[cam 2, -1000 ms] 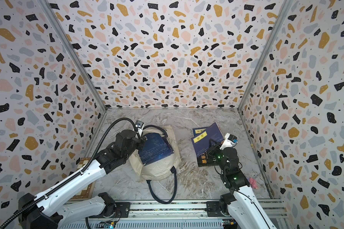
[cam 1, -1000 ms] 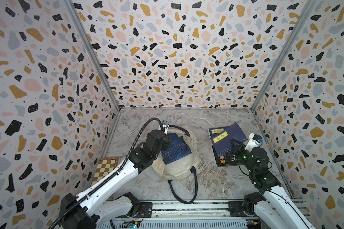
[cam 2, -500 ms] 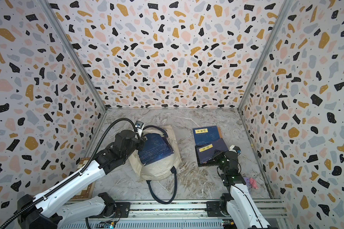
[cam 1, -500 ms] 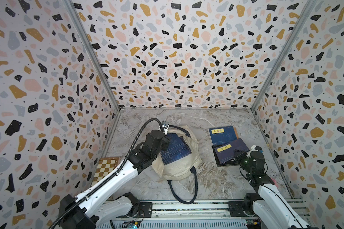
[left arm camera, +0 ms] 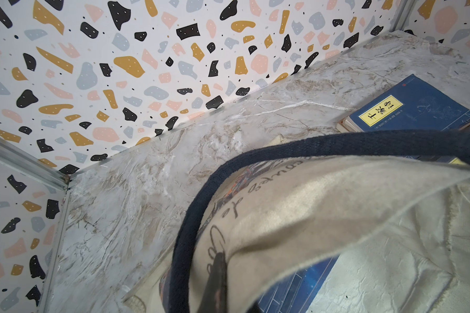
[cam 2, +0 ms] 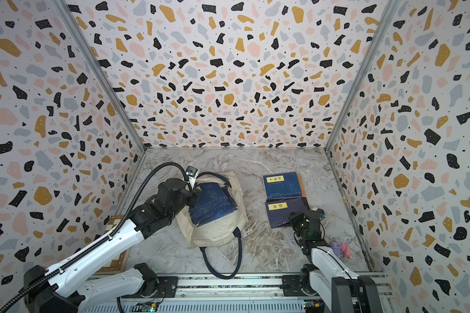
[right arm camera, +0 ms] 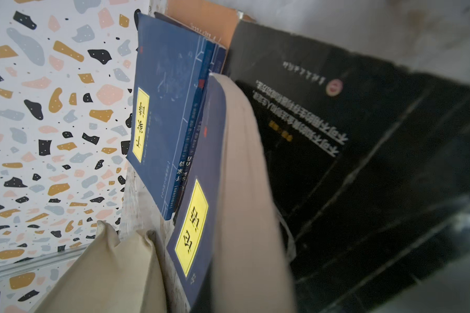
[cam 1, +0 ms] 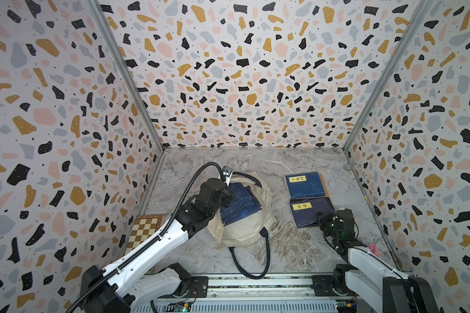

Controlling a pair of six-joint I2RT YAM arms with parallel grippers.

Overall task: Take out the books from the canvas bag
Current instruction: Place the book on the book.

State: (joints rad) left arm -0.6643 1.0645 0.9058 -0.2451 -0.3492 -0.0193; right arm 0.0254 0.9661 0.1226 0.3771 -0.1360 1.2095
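Rim of bag (cam 1: 244, 230) is pinched by left claw (cam 1: 229, 189); corner of near book (cam 1: 307, 212) is gripped by right claw (cam 1: 321, 218). If rim slips, inner book (cam 1: 239, 206) could be covered.

I saw yellow labels with black Chinese characters on the blue book (cam 1: 310, 215) at my right gripper (cam 1: 321, 218) and on the second blue book (cam 1: 305, 187) beyond it. Cursive on the bag (left arm camera: 337, 216) at my left gripper (cam 1: 226, 193) included "de".

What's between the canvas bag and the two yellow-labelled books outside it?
Only bare marble tabletop, seen in both top views, separates the canvas bag from the yellow-labelled books.
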